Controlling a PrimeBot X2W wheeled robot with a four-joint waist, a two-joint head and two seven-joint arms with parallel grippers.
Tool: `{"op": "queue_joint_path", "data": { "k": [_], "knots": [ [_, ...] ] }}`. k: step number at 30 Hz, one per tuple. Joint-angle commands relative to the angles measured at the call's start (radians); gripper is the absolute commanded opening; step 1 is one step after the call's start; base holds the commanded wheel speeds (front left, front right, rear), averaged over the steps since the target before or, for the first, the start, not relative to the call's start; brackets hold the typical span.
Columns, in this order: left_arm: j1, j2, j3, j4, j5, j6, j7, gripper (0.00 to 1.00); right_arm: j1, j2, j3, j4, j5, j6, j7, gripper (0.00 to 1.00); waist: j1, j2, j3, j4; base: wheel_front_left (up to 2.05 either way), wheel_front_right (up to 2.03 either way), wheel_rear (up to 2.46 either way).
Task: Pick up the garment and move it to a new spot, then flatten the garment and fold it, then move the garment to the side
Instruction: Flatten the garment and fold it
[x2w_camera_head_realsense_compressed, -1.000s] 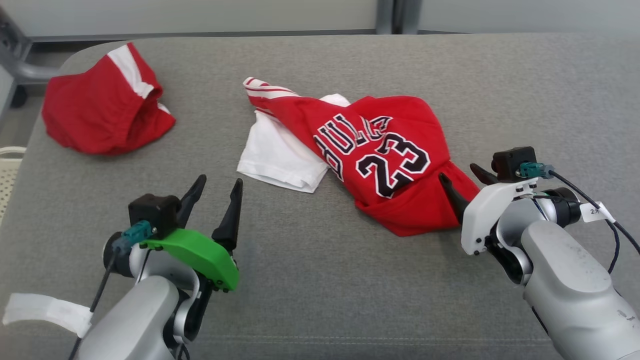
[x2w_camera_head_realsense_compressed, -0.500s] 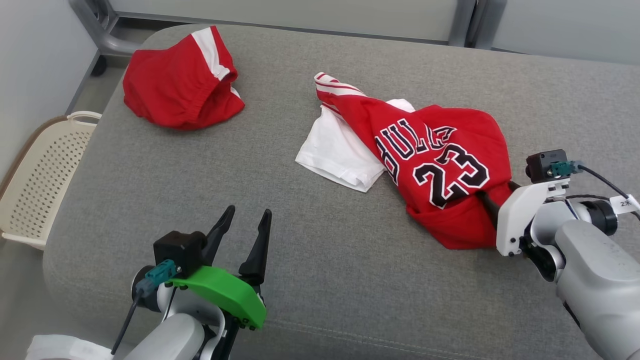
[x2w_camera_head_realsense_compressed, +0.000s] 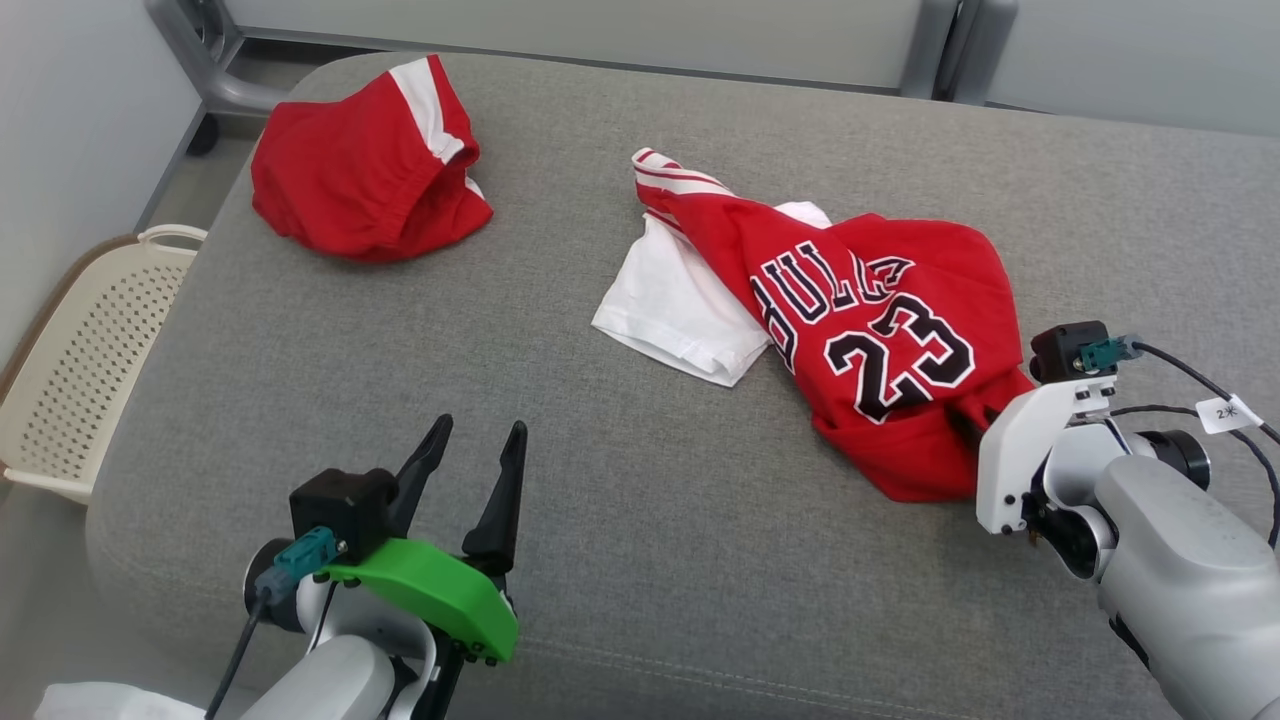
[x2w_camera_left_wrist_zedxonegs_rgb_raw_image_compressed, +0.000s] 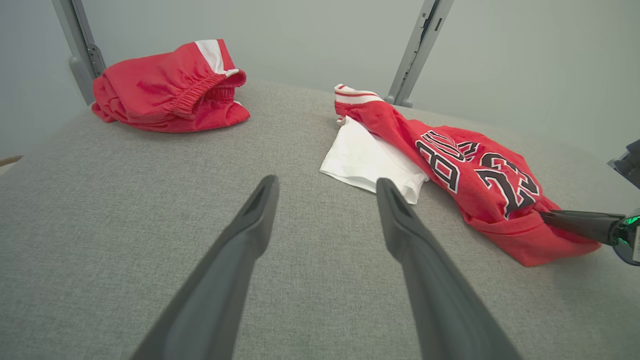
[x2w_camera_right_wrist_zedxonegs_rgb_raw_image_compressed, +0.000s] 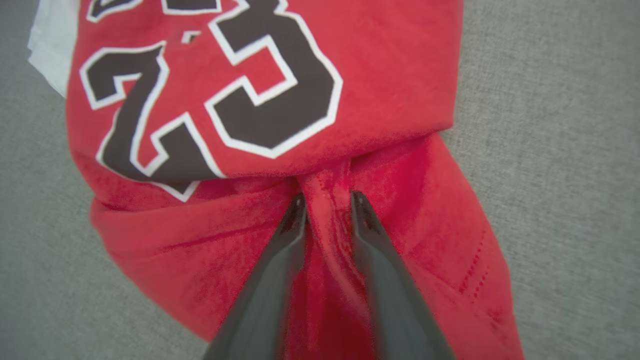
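The garment is a crumpled red jersey (x2w_camera_head_realsense_compressed: 880, 330) with "BULLS 23" in black and a white part (x2w_camera_head_realsense_compressed: 680, 300) sticking out on its left. It lies right of centre on the grey cushion (x2w_camera_head_realsense_compressed: 640, 560). My right gripper (x2w_camera_head_realsense_compressed: 965, 420) is dug into its near right hem. In the right wrist view the gripper (x2w_camera_right_wrist_zedxonegs_rgb_raw_image_compressed: 326, 197) is closing on a raised ridge of the red jersey (x2w_camera_right_wrist_zedxonegs_rgb_raw_image_compressed: 250, 100). My left gripper (x2w_camera_head_realsense_compressed: 478, 430) stands open above bare cushion at the lower left, well apart from the jersey (x2w_camera_left_wrist_zedxonegs_rgb_raw_image_compressed: 475, 170). Nothing lies between the left gripper's (x2w_camera_left_wrist_zedxonegs_rgb_raw_image_compressed: 327, 184) tips.
Bunched red shorts (x2w_camera_head_realsense_compressed: 365, 170) with a white stripe lie at the cushion's far left corner. A cream perforated basket (x2w_camera_head_realsense_compressed: 80, 360) stands on the floor beyond the left edge. Grey metal posts (x2w_camera_left_wrist_zedxonegs_rgb_raw_image_compressed: 415, 50) rise behind the cushion.
The head camera swung, shifting the whole picture. My right gripper went from open beside the jersey's near hem into the fabric and began closing on a fold. The left gripper stayed open.
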Motion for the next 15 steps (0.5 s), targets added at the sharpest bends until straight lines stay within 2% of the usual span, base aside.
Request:
{"op": "queue_joint_path", "data": {
  "k": [1,7,15],
  "knots": [
    [0.018,0.011,0.007,-0.007,0.0,0.009,0.0,1.0,-0.008,-0.008,0.018,-0.015,0.015,0.0,-0.001,0.0,0.0,0.0,-0.006,-0.017,0.0,0.0,0.0],
    [0.031,0.025,0.016,-0.024,-0.006,0.022,-0.005,1.0,-0.035,-0.038,0.048,-0.055,0.029,0.0,-0.054,0.0,0.0,0.0,-0.017,-0.053,0.0,0.0,0.0],
    [0.027,0.023,0.023,-0.045,-0.009,0.032,-0.012,1.0,-0.173,-0.108,0.024,-0.032,-0.058,0.0,-0.232,0.0,0.0,0.0,-0.017,-0.082,0.0,0.0,0.0]
  ]
}}
